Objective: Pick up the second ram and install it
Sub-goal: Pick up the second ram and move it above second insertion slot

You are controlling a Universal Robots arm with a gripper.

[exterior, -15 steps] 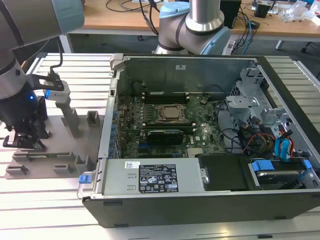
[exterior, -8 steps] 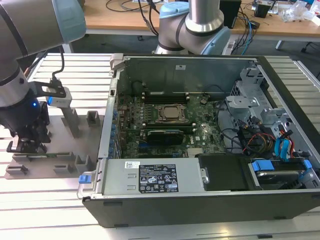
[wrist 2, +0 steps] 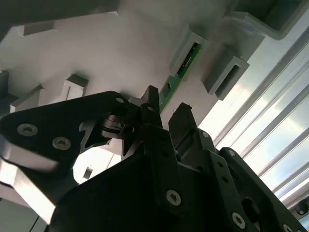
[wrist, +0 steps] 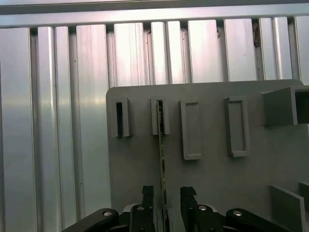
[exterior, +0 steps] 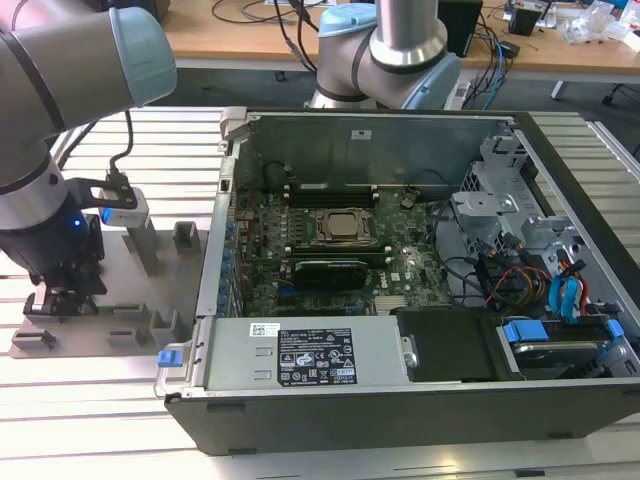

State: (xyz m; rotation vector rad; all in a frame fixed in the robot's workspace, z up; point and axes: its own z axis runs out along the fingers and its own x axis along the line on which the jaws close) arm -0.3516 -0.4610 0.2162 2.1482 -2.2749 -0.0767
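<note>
Claw (wrist: 167,191) open, jaws straddling the memory stick (wrist: 161,154) but not gripping it. The stick stands on edge in a slot of the grey holder (wrist: 212,169). Pickup not yet made; fitting into the computer (exterior: 400,250) is outstanding.

Slotted gray blocks (wrist: 191,128) flank the second ram (wrist: 161,159); bare plate (wrist: 212,183) lies between them. The case wall (exterior: 215,250) closes the exterior view's right.

Thin green second ram (wrist: 161,159) standing on edge in a grey fixture (wrist: 212,183) slot.
</note>
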